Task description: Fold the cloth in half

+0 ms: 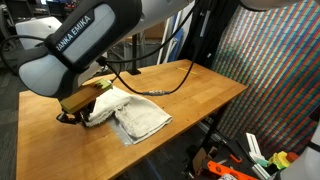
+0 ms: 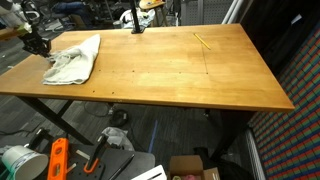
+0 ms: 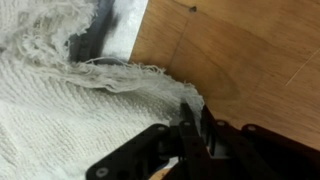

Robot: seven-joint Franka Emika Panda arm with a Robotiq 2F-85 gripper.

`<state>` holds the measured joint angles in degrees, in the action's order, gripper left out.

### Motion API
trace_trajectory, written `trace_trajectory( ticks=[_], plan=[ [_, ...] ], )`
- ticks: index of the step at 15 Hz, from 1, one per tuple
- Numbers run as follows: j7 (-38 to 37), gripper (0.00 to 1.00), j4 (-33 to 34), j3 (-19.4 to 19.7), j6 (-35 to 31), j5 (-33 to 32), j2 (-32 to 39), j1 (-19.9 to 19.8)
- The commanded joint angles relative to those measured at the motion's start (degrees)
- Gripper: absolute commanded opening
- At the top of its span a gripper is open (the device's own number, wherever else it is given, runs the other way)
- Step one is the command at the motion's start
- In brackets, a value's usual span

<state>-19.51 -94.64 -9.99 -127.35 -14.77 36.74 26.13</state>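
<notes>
When looking through the wrist view, note the claw [image 3: 193, 115] with both fingers pressed almost together on the frayed edge of the cloth [image 3: 60, 110], right at a corner. Seems to pinch one thin layer there, not a thick bunch.

In both exterior views, find the cloth [image 1: 128, 115] rumpled and partly doubled over on the wooden worktop [image 1: 200, 90]. Lies close to the end under the arm [image 1: 90, 40], well apart from the bare half of the wood.

About handling, as a judgement only:
- Expect very light, soft and limp fabric with no stiffness at all. Hangs from any held point and follows the claw only where pinched.
- Expect some friction between the coarse weave and the wood. Probably drags and wrinkles rather than slides.
- Mind the loose threads along the edge. Easy to catch only fringe and then lose the layer.
- Not fragile, so no harm from a firm pinch.
- Being much wider than the claw, cannot be carried over evenly from one point. Expect lagging and sagging at the corner not held.

Better to take hold at a corner, a little inside the fringe, through the whole thickness of one layer. Lift only slightly, then bring across toward the opposite edge. Cannot tell from these views which edge hides below the folds.
</notes>
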Motion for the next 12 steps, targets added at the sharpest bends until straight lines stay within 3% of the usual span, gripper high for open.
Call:
trace_trajectory(
  ticks=[1, 12],
  plan=[
    [-1.54, 0.15, 2.73, 1.89, 0.42, 0.49, -0.25, 0.91],
    [-17.68, 0.15, 19.37, 9.05, 6.40, 1.18, 7.13, 1.10]
  ],
)
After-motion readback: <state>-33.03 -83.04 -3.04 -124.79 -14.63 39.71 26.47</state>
